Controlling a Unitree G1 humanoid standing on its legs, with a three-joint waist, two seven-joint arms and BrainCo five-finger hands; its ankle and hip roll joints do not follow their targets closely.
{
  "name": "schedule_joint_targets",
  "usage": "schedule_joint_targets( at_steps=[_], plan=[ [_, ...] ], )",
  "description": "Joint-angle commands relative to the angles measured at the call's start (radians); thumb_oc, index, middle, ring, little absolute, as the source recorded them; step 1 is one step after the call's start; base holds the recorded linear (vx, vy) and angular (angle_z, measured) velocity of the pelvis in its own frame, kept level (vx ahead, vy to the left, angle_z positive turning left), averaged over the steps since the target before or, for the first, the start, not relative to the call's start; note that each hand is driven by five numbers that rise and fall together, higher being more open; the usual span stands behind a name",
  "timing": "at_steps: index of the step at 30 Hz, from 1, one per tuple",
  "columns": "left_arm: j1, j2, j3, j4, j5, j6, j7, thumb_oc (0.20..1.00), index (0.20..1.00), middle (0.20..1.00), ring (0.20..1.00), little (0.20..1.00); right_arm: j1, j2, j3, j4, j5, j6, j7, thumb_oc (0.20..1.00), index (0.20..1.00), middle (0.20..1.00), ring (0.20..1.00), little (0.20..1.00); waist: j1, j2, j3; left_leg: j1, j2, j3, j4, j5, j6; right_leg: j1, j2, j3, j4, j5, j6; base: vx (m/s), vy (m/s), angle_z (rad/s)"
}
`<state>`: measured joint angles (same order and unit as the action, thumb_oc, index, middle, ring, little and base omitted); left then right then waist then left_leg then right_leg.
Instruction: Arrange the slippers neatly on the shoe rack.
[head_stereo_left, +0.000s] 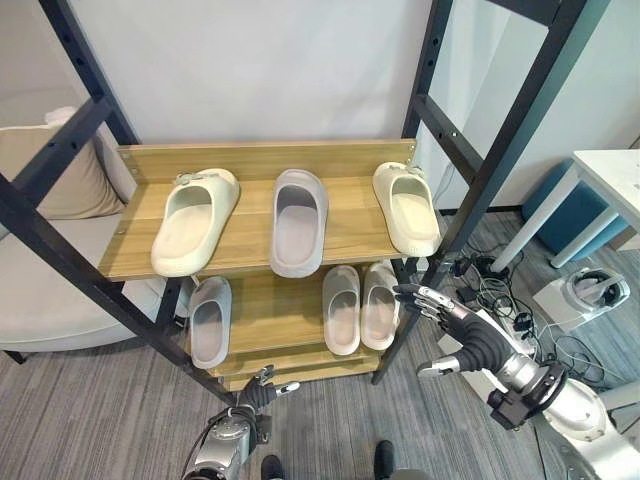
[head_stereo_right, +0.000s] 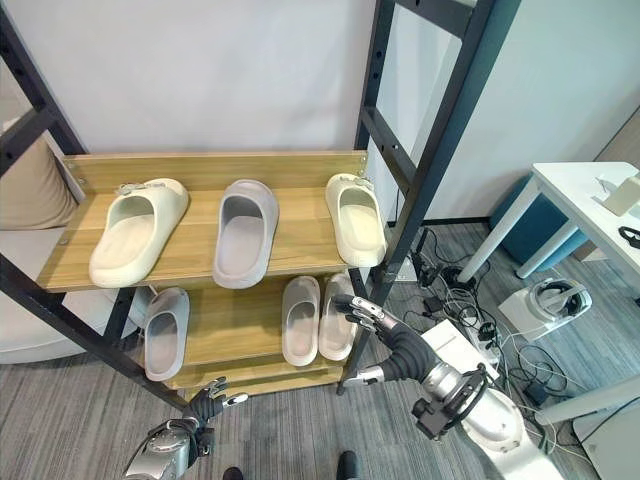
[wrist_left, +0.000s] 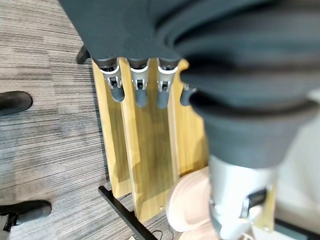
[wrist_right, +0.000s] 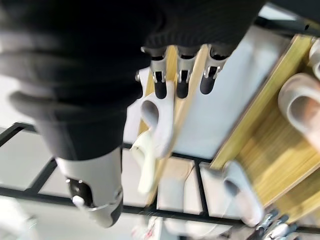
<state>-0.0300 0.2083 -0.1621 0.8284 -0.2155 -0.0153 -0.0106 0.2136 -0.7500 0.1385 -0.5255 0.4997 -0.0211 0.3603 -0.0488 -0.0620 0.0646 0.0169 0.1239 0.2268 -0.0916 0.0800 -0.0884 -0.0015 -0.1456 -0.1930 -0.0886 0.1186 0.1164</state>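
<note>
Shoe rack (head_stereo_left: 260, 160) was landmark. On its top shelf: cream slipper (head_stereo_left: 195, 220) at left, grey slipper (head_stereo_left: 298, 222) in middle, second cream slipper (head_stereo_left: 406, 207) at right. On shelf below: one grey slipper (head_stereo_left: 210, 320) left, pale pair (head_stereo_left: 360, 305) right. Right hand (head_stereo_left: 455, 330) hung beside rack's right edge, fingers spread wide, holding nothing. Left hand (head_stereo_left: 262, 390) was low before rack's bottom, fingers straight, empty.
</note>
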Motion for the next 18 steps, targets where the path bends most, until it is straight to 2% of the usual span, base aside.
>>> schedule_joint_targets(
  at_steps=[1,4,6,8,12,13,14,15,16,17,18],
  plan=[
    [-0.081,0.039,-0.029,-0.003,0.007,-0.056,-0.007,1.0,1.0,1.0,1.0,1.0,-0.21,0.059,-0.01,-0.029,0.123,-0.065,-0.067,1.0,1.0,1.0,1.0,1.0,0.025,-0.017,0.012,0.027,-0.004,-0.029,0.004,-0.025,-0.009,0.067,-0.06,0.005,0.013,-0.012,0.079,0.0,0.0,0.0],
    [-0.072,0.039,-0.039,-0.024,-0.003,-0.056,0.003,1.0,1.0,1.0,1.0,1.0,-0.293,0.09,0.012,-0.005,0.075,-0.082,-0.123,1.0,1.0,1.0,1.0,1.0,0.033,-0.015,0.008,0.029,-0.006,-0.032,0.004,-0.027,-0.007,0.072,-0.063,0.003,0.015,-0.01,0.078,0.0,0.013,0.03],
    [-0.062,0.035,-0.062,-0.04,-0.024,-0.05,0.023,1.0,1.0,1.0,1.0,1.0,-0.523,0.193,0.067,0.097,-0.171,-0.091,-0.284,1.0,1.0,1.0,1.0,1.0,0.067,-0.011,0.004,0.032,-0.012,-0.044,0.004,-0.032,0.0,0.081,-0.068,-0.006,0.015,-0.009,0.078,0.03,0.065,0.16],
    [-0.057,0.034,-0.068,-0.047,-0.031,-0.045,0.034,1.0,1.0,1.0,1.0,1.0,-0.615,0.234,0.091,0.149,-0.308,-0.079,-0.351,1.0,1.0,1.0,1.0,1.0,0.085,-0.013,0.006,0.031,-0.016,-0.052,0.004,-0.034,0.004,0.085,-0.072,-0.012,0.015,-0.008,0.078,0.02,0.044,0.12],
    [-0.05,0.036,-0.069,-0.064,-0.038,-0.04,0.053,1.0,1.0,1.0,1.0,1.0,-0.751,0.284,0.105,0.257,-0.543,-0.047,-0.46,1.0,1.0,1.0,1.0,1.0,0.123,-0.02,0.014,0.027,-0.026,-0.075,0.004,-0.039,0.011,0.096,-0.08,-0.026,0.019,-0.01,0.08,0.03,0.034,0.28],
    [-0.048,0.04,-0.072,-0.066,-0.031,-0.04,0.057,1.0,1.0,1.0,1.0,1.0,-0.798,0.282,0.095,0.307,-0.672,-0.023,-0.504,1.0,1.0,1.0,1.0,1.0,0.143,-0.023,0.017,0.023,-0.031,-0.084,0.004,-0.041,0.014,0.099,-0.082,-0.033,0.018,-0.012,0.081,0.02,0.033,0.2],
    [-0.049,0.04,-0.071,-0.067,-0.031,-0.039,0.057,1.0,1.0,1.0,1.0,1.0,-0.801,0.283,0.097,0.31,-0.673,-0.024,-0.506,1.0,1.0,1.0,1.0,1.0,0.142,-0.024,0.019,0.023,-0.032,-0.085,0.004,-0.041,0.014,0.1,-0.082,-0.034,0.018,-0.012,0.081,0.02,0.044,0.12],
    [-0.049,0.043,-0.075,-0.066,-0.032,-0.044,0.065,1.0,1.0,1.0,1.0,1.0,-0.842,0.289,0.101,0.375,-0.773,0.004,-0.551,1.0,1.0,1.0,1.0,1.0,0.161,-0.029,0.024,0.018,-0.037,-0.093,0.004,-0.043,0.018,0.103,-0.086,-0.039,0.017,-0.011,0.083,0.01,0.024,0.2],
    [-0.05,0.043,-0.074,-0.065,-0.032,-0.044,0.065,1.0,1.0,1.0,1.0,1.0,-0.845,0.29,0.102,0.379,-0.774,0.003,-0.553,1.0,1.0,1.0,1.0,1.0,0.16,-0.03,0.025,0.018,-0.037,-0.094,0.004,-0.043,0.018,0.103,-0.086,-0.039,0.016,-0.011,0.084,0.0,0.056,0.24],
    [-0.058,0.048,-0.072,-0.077,-0.036,-0.047,0.081,1.0,1.0,1.0,1.0,1.0,-0.883,0.3,0.1,0.472,-0.882,0.049,-0.606,1.0,1.0,1.0,1.0,1.0,0.185,-0.038,0.038,0.004,-0.047,-0.106,0.004,-0.043,0.024,0.1,-0.093,-0.046,0.016,-0.007,0.087,-0.01,0.033,0.18],
    [-0.058,0.048,-0.072,-0.077,-0.036,-0.047,0.081,1.0,1.0,1.0,1.0,1.0,-0.883,0.3,0.1,0.473,-0.882,0.049,-0.606,1.0,1.0,1.0,1.0,1.0,0.184,-0.038,0.038,0.003,-0.047,-0.106,0.004,-0.043,0.024,0.1,-0.093,-0.046,0.016,-0.007,0.087,-0.01,0.063,0.06]
  ],
)
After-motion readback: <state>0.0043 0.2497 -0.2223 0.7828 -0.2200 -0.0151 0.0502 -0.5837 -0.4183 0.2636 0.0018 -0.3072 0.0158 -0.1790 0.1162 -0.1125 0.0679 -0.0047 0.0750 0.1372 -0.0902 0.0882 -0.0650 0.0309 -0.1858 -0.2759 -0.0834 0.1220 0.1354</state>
